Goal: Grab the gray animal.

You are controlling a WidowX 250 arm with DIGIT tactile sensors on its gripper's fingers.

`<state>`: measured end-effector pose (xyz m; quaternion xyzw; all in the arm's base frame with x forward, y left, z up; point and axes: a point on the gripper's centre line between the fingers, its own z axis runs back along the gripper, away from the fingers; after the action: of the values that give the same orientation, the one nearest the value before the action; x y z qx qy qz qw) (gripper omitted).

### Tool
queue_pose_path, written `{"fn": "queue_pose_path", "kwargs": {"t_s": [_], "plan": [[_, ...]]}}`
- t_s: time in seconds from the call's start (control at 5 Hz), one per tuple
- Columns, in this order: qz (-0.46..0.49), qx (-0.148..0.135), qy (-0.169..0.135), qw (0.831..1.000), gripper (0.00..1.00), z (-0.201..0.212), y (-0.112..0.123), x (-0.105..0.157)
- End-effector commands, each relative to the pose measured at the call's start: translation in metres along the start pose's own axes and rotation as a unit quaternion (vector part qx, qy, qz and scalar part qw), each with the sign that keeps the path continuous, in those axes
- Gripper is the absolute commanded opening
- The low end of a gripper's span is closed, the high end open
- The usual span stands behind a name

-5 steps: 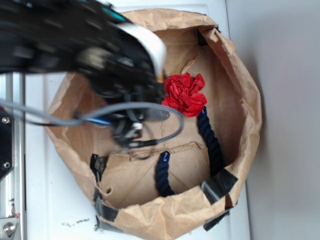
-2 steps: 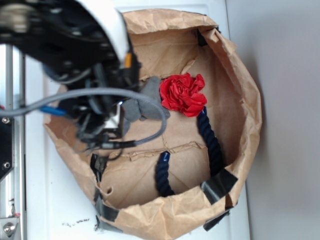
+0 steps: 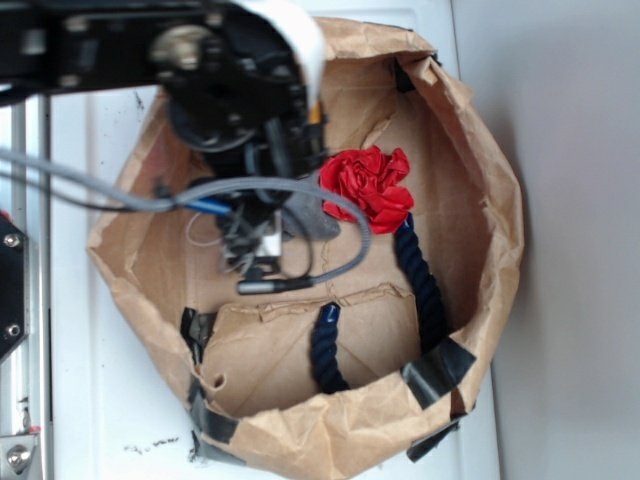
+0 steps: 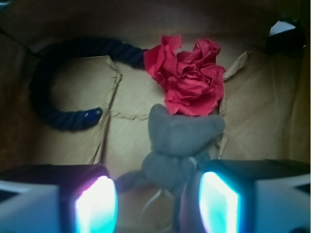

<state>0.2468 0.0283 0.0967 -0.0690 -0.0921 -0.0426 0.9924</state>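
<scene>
The gray animal (image 4: 181,140) lies on the brown paper floor of the bag, its big ears touching the red fabric flower (image 4: 190,80). A thin white cord loop trails from its body toward me. My gripper (image 4: 158,196) is open, with a glowing pad on each side of the toy's lower body and limbs; the right pad is close to one leg. From the exterior view the gripper (image 3: 265,228) hangs over the toy, and only a gray patch of the animal (image 3: 308,214) shows beside the flower (image 3: 371,186).
Everything sits inside a wide crumpled paper bag (image 3: 503,205) with black tape at its rim. A dark navy rope (image 3: 421,277) curves from the flower to the near wall, with a second end (image 3: 323,352) beside it. Gray cables loop below the arm.
The arm swung left, exposing the gray animal, then came back right and now covers most of it, with the fingers standing either side of the toy.
</scene>
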Motion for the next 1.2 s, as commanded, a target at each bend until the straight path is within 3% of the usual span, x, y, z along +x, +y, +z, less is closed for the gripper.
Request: {"fn": "queue_pose_path", "kwargs": {"t_s": [0.0,0.4,0.6,0.8,1.0], "plan": [[-0.008,0.029,0.002,1.000,1.00,-0.031,0.015,0.016],[-0.015,0.050,0.026,0.998,1.00,-0.073,0.017,0.020],[-0.011,0.044,0.023,0.999,1.00,-0.085,0.013,0.013],[-0.013,0.054,0.009,0.998,0.30,-0.085,0.010,0.009],[0.001,0.056,-0.006,0.998,0.00,-0.078,0.014,0.010]]}}
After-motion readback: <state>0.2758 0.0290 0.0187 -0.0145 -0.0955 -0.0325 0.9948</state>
